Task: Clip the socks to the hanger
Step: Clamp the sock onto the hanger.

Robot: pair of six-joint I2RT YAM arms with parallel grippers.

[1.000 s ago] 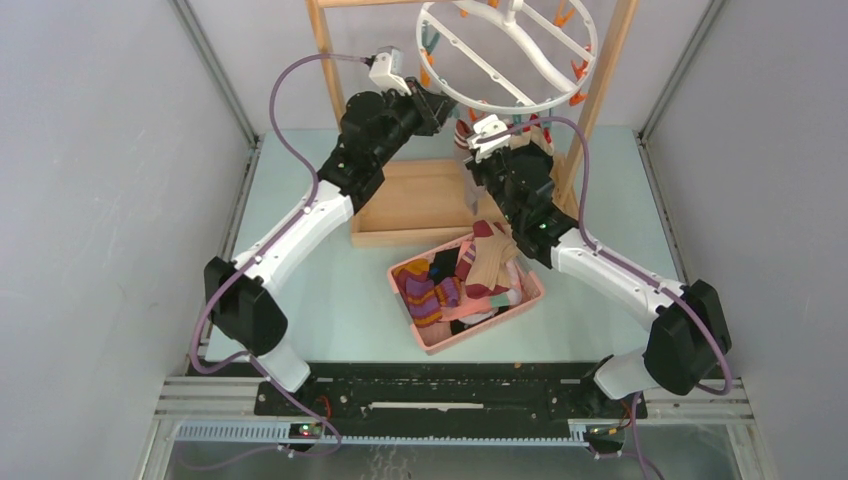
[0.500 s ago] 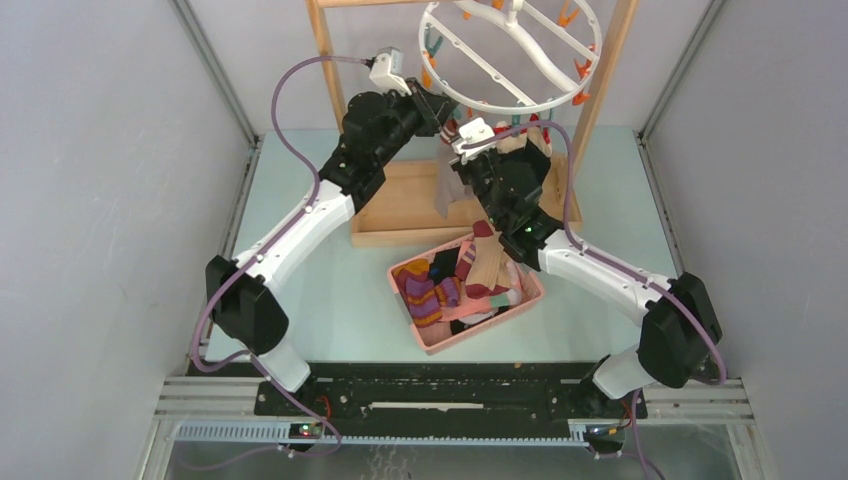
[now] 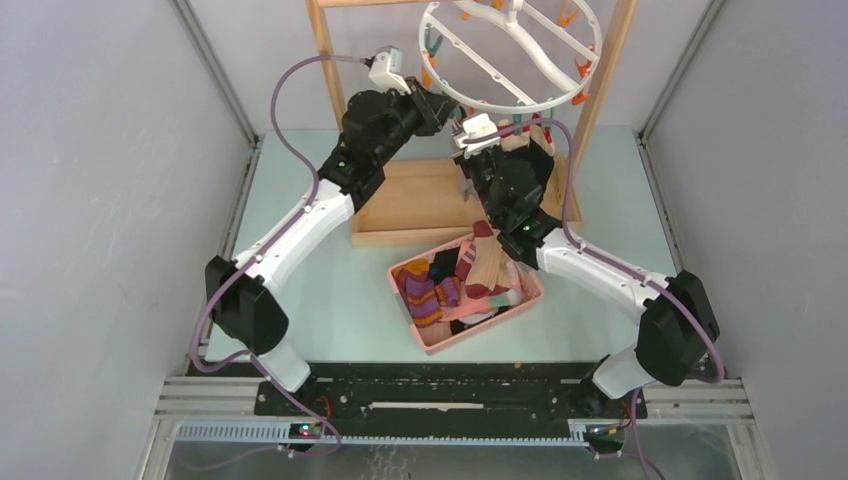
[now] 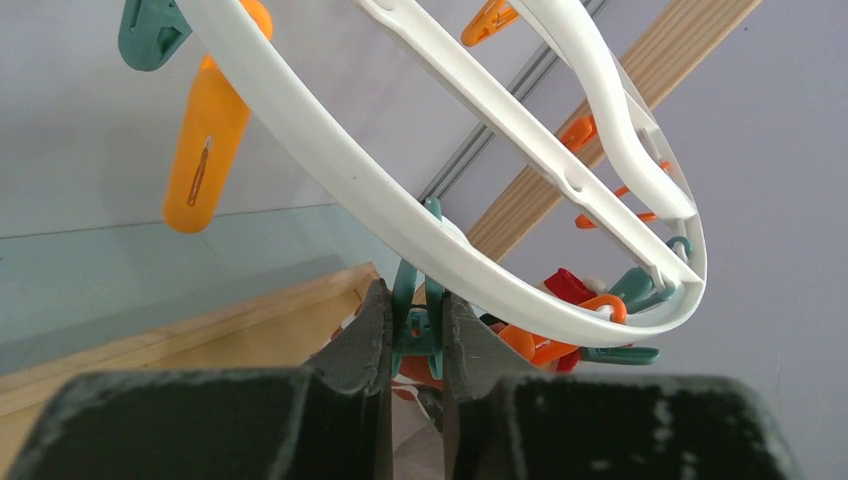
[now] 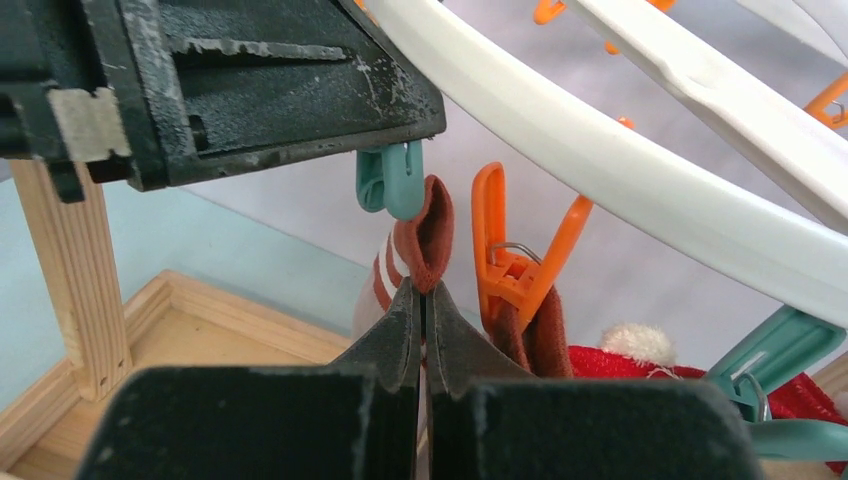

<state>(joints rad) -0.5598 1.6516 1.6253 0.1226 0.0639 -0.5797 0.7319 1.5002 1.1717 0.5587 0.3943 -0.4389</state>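
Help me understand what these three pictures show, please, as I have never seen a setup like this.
These are two robot arms bolted to a table. The wide picture looks down from above and behind them. The other two come from small cameras on each wrist, so the dark shapes at the bottom of those are that arm's own jaws. On the table stand a pink basket of socks and a wooden tray. Above hangs a white ring hanger with orange and teal clips. The left arm has its jaws closed on a teal clip. The right arm has its jaws shut on a maroon striped sock, holding it up beside that clip's tip.
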